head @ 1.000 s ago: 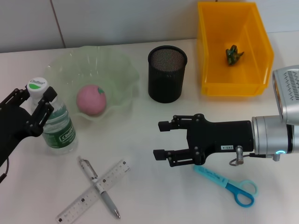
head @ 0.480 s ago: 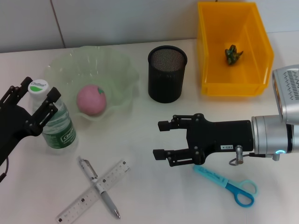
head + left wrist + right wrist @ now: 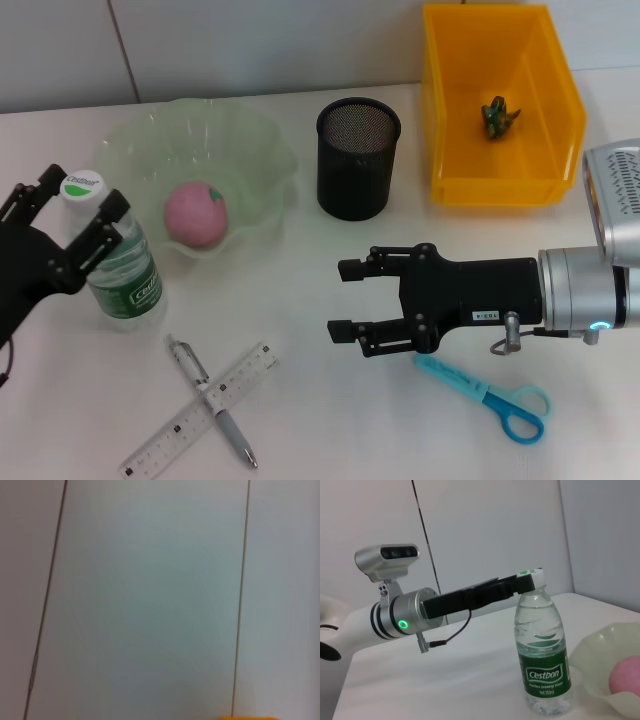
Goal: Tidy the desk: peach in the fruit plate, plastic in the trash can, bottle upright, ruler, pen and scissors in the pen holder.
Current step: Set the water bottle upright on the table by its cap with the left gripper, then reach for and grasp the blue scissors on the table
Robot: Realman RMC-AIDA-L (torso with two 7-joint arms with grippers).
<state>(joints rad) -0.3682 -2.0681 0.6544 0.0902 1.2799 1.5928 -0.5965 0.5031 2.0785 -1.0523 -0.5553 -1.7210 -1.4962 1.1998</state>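
Three done: we judge the peach (image 3: 196,213) in the fruit plate (image 3: 255,140), the plastic (image 3: 499,116) in the trash can (image 3: 457,150), the bottle (image 3: 120,262) upright.
Three left: ruler (image 3: 198,411), pen (image 3: 212,402) and scissors (image 3: 487,398); no tool shows above the pen holder (image 3: 357,158) rim, though we cannot see its floor.
Count: we tally one of each item.
Where, head view: bottle at 9 o'clock; crossed ruler and pen at 7; scissors at 5; holder at 12.
Left gripper (image 3: 70,220): our fingers (image 3: 106,226) are spread either side of the bottle's cap, apparently clear of it.
Right gripper (image 3: 343,298): our fingers (image 3: 352,328) are parted, grasping nothing, hovering mid-table beside the scissors.
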